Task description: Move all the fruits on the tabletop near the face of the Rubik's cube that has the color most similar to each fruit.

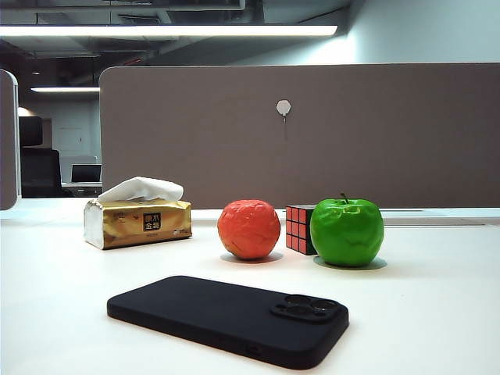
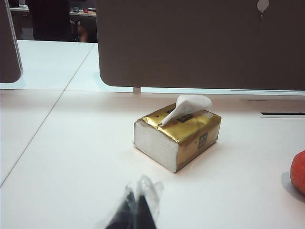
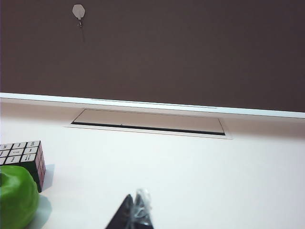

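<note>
Nearest the outside camera lies a black phone (image 1: 234, 319), flat on the white desk (image 1: 62, 312); behind it, in a row, sit the orange-red fruit (image 1: 248, 229), the Rubik's cube (image 1: 299, 228) and the green apple (image 1: 346, 232). The cube stands between the two fruits, its red face turned toward the orange-red fruit, just beside it, while the apple sits close against the cube's other side and hides that face from this view. From the right wrist view the cube's top looks pale and the side turned away from the apple looks dark red. Which face is green I cannot tell. A gold tissue box (image 1: 138, 221) stands well apart to the left. Neither arm shows in the outside view; the left gripper (image 2: 137, 210) is held level, high above the desk and well back from the tissue box, its fingers pressed together and empty, and the right gripper (image 3: 136, 214) is held level and high too, well back from the apple, with fingers likewise pressed together, holding nothing. No fruit has been picked up, so the job looks barely started. Next, I judge, the right fingers must spread and reach for the apple
</note>
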Controlling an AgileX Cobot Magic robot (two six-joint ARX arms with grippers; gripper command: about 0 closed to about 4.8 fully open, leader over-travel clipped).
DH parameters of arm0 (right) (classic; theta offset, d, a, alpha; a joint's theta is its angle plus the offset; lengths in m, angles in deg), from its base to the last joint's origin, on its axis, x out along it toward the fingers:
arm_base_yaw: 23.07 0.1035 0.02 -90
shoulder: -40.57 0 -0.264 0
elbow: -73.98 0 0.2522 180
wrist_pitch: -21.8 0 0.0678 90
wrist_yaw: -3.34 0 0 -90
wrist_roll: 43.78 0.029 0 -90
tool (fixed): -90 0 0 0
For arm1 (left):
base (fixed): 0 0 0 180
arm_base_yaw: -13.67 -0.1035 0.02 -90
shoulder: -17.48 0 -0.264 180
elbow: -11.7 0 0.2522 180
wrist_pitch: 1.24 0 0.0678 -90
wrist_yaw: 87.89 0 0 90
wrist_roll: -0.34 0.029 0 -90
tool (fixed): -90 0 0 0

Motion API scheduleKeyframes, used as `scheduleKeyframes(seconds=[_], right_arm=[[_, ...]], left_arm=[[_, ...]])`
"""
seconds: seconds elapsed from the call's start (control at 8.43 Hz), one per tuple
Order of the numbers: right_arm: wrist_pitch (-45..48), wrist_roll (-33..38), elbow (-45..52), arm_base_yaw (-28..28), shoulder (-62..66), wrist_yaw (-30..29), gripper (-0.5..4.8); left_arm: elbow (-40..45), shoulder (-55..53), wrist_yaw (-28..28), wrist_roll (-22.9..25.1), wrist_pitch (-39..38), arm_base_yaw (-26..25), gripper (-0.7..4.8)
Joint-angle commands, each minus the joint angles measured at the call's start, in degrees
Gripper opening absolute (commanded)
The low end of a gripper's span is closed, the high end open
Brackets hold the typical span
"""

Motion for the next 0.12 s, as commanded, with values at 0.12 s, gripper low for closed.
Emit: scheduleKeyframes(seconds=[0.12], right_arm=[[0.6, 0.2, 0.0, 0.0, 0.0, 0.1, -0.01]], left_arm=[[-0.1, 0.0, 0.0, 0.0, 0.4, 0.0, -0.05]])
